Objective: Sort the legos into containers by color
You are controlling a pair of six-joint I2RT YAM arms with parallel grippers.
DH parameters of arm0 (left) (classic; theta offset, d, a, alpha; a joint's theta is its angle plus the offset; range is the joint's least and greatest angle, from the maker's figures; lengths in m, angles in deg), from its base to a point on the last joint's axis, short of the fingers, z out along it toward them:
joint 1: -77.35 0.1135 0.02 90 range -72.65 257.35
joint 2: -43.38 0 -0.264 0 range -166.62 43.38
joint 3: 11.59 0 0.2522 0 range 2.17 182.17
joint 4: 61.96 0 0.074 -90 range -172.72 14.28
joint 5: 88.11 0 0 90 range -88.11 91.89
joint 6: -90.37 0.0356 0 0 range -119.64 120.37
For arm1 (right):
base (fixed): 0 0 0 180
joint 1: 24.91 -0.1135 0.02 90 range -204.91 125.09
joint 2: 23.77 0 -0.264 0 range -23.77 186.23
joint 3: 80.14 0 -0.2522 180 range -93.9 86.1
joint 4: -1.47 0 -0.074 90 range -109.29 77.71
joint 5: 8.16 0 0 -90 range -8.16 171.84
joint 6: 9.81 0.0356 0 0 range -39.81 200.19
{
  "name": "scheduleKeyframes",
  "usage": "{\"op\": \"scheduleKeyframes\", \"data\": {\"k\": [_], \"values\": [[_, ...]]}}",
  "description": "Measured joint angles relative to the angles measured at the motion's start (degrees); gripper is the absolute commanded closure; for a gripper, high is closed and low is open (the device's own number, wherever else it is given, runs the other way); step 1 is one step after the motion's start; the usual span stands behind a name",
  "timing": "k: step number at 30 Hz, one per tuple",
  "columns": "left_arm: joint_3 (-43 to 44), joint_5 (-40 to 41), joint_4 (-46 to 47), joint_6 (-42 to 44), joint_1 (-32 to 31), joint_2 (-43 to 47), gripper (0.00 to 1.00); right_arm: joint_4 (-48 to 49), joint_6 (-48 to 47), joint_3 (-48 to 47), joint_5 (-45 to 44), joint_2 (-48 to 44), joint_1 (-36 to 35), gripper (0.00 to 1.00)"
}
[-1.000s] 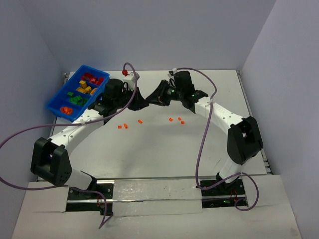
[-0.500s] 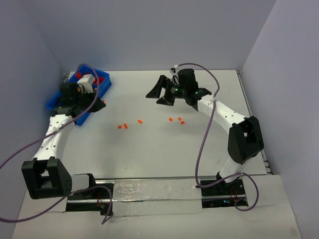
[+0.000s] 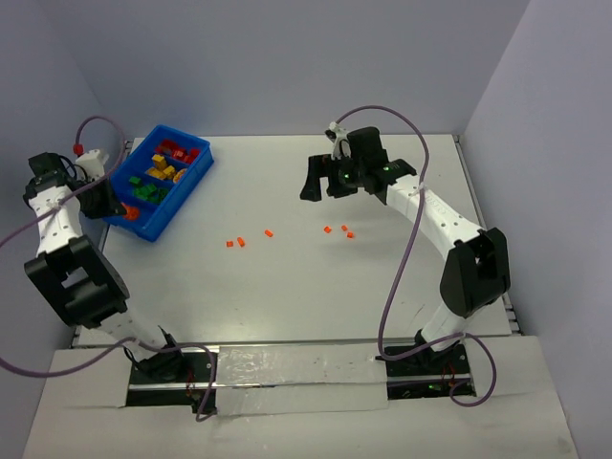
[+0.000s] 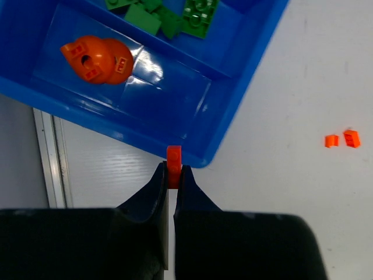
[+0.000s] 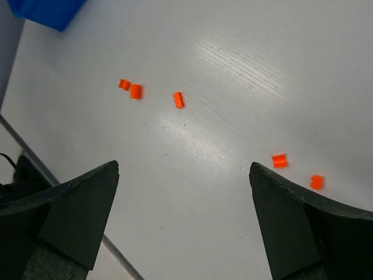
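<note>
Quick rundown of what's around me. I'm on a white table (image 3: 287, 287) with a faint streaky grain, and it catches a patch of glare in my right wrist view (image 5: 233, 70). A thin metal rail (image 3: 515, 314) runs along the table's right edge. My left wrist view shows a pale rail (image 4: 46, 151) along the left edge too. Three plain lavender-grey walls box the table in: the back wall (image 3: 287, 57), the left wall (image 3: 48, 76) and the right wall (image 3: 564, 143). Along the near edge there's a shiny, crinkly silver strip (image 3: 296, 366), and closer still sits a white board (image 3: 306, 430).
</note>
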State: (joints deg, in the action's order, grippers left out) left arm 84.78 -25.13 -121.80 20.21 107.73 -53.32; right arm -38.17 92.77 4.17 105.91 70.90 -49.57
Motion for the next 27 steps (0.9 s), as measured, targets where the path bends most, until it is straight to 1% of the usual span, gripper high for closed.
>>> {"op": "scheduleKeyframes", "data": {"k": [3,10,13,14,16,22,27], "values": [[2.5,0.4,-1.1,1.4,0.1,-4.4,1.00,-0.8,-2.1,0.3,-1.1,0.0,0.3,0.00],[8.1,1.6,-2.9,2.6,0.0,-10.0,0.97,-2.1,-4.0,1.7,-2.0,0.0,1.1,0.00],[10.7,2.3,-3.0,3.2,-0.2,-11.9,0.92,-2.7,-4.4,1.9,-2.0,0.0,1.4,0.00],[11.2,2.6,-3.2,3.4,-0.3,-12.4,0.92,-2.7,-4.6,1.9,-2.0,0.0,1.4,0.00],[12.4,3.0,-3.1,3.6,-0.5,-13.5,0.88,-2.7,-4.6,2.0,-1.9,0.0,1.6,0.00],[14.6,4.3,-3.0,3.9,-2.4,-16.3,0.84,-2.9,-4.8,2.5,-2.0,0.0,1.8,0.00],[16.2,5.2,-2.8,3.9,-4.2,-18.7,0.72,-3.0,-4.8,2.6,-2.0,0.0,1.9,0.00]]}}
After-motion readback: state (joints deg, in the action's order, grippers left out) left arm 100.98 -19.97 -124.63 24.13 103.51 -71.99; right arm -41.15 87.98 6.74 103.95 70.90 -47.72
